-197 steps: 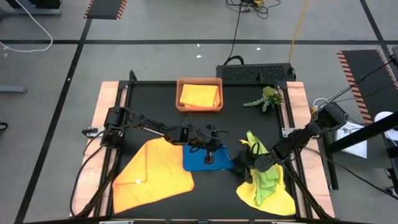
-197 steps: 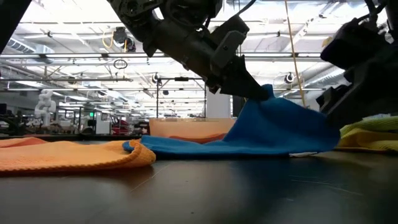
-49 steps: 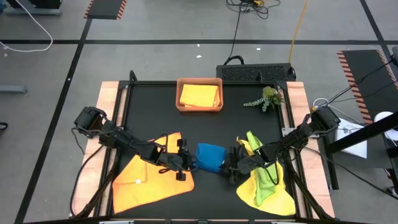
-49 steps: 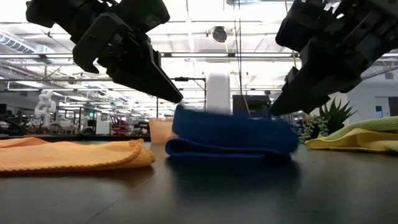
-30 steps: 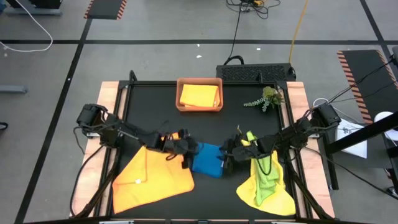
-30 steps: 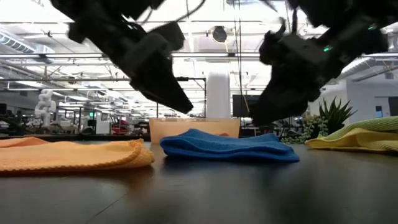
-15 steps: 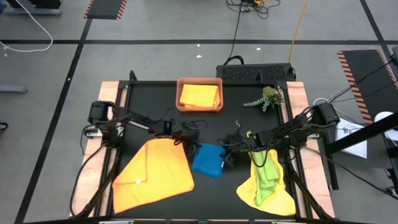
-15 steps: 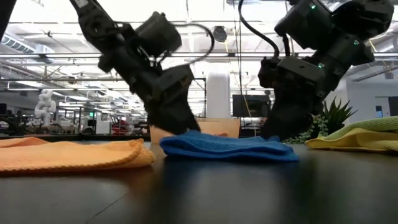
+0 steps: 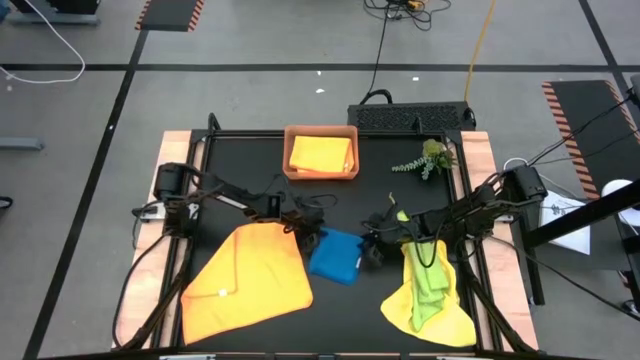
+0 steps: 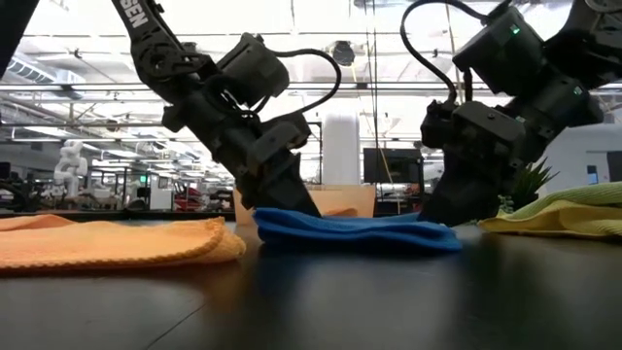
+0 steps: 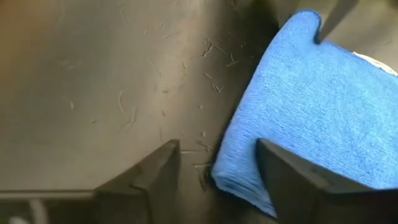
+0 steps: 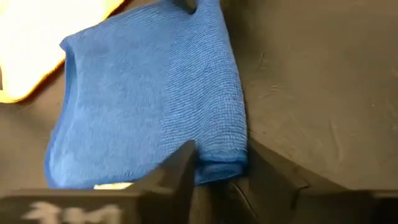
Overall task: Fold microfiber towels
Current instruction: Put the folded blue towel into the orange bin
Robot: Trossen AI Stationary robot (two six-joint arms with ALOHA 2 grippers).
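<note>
Blue towel (image 9: 336, 256), folded small, lies flat mid-table between both claws. Left claw (image 9: 312, 237) sits at its far-left corner, fingers (image 11: 158, 171) apart and straddling the towel's edge, tips down at the table (image 9: 250, 180); not clamped. Right claw (image 9: 372, 250) is at the towel's right edge, fingers (image 12: 180, 171) narrowly apart around the folded corner; cannot tell whether they actually pinch it. In the low view both claws point steeply down onto the two ends of the towel.

Orange towel (image 9: 245, 283) is spread flat near-left, just beside the blue one. Yellow towel (image 9: 440, 318) lies near-right with the lime towel (image 9: 425, 278) draped on top of it, the right arm passing over their far end. Second yellow towel (image 9: 320, 155) sits folded in the tray (image 9: 288, 170) at far centre. Plant sprig (image 9: 428, 157) lies far-right, well apart from the towels.
</note>
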